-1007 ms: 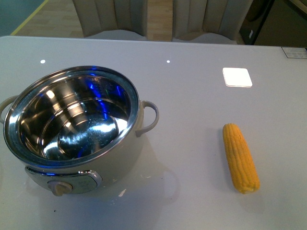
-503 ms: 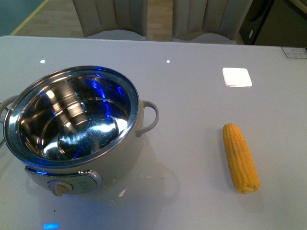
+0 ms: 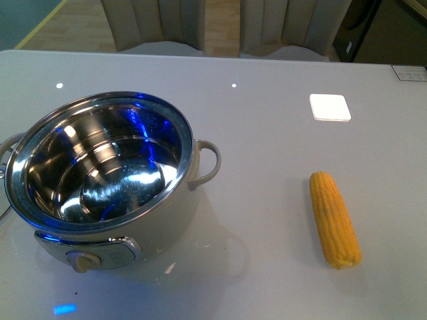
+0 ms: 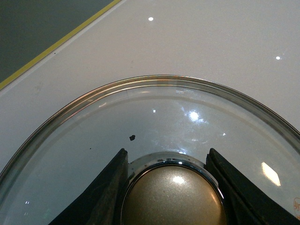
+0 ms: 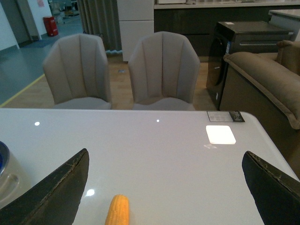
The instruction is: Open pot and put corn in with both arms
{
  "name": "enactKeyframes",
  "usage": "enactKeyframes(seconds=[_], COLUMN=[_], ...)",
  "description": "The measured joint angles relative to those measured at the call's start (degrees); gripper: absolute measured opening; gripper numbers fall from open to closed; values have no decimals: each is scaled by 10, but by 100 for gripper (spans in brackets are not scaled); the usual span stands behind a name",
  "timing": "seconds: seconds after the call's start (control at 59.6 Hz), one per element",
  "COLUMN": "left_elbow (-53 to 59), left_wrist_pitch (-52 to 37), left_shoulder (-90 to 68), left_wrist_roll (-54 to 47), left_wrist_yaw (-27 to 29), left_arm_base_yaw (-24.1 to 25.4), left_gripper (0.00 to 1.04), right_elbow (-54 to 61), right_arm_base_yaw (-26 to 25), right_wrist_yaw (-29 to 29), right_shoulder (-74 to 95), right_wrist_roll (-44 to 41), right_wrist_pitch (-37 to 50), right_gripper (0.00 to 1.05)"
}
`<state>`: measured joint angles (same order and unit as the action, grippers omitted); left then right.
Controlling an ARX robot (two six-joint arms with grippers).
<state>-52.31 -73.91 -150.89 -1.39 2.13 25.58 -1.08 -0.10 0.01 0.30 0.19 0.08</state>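
Note:
The cream-white pot (image 3: 100, 180) stands uncovered on the left of the table in the front view, its shiny steel inside bare and its beige dial toward me. The yellow corn (image 3: 333, 219) lies on the table to the right of it. Neither arm shows in the front view. In the left wrist view my left gripper (image 4: 171, 187) is shut on the gold knob (image 4: 173, 197) of the glass pot lid (image 4: 140, 117), which is down on the white table. My right gripper (image 5: 164, 187) is open, its black fingers (image 5: 56, 192) spread wide above the table, with the corn's tip (image 5: 117, 211) between them and below.
A white square patch (image 3: 329, 107) sits on the table behind the corn. Two grey chairs (image 5: 122, 70) stand at the table's far edge, and a dark cabinet (image 5: 248, 47) and a sofa (image 5: 272, 79) are to the right. A yellow floor line (image 4: 56, 44) runs past the table's edge.
The pot and corn have not moved. A small blue reflection has appeared on the table in front of the pot and shifted a little.

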Motion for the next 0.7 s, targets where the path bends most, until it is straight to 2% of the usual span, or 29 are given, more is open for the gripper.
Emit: enactKeyframes(seconds=[0.168, 0.269, 0.52, 0.705], left_elbow=[2, 14, 76, 144], left_wrist_pitch=[-5, -4, 16, 82], left_shoulder=[0, 18, 161, 317], left_wrist_roll=[-8, -8, -9, -7], left_wrist_yaw=[1, 2, -8, -58], left_arm_base_yaw=[5, 7, 18, 18], left_gripper=[86, 99, 98, 98], right_elbow=[0, 0, 0, 0], right_arm_base_yaw=[0, 0, 0, 0], right_wrist_yaw=[0, 0, 0, 0], right_shoulder=[0, 0, 0, 0], right_wrist_roll=[0, 0, 0, 0], right_wrist_pitch=[0, 0, 0, 0], right_gripper=[96, 96, 96, 96])
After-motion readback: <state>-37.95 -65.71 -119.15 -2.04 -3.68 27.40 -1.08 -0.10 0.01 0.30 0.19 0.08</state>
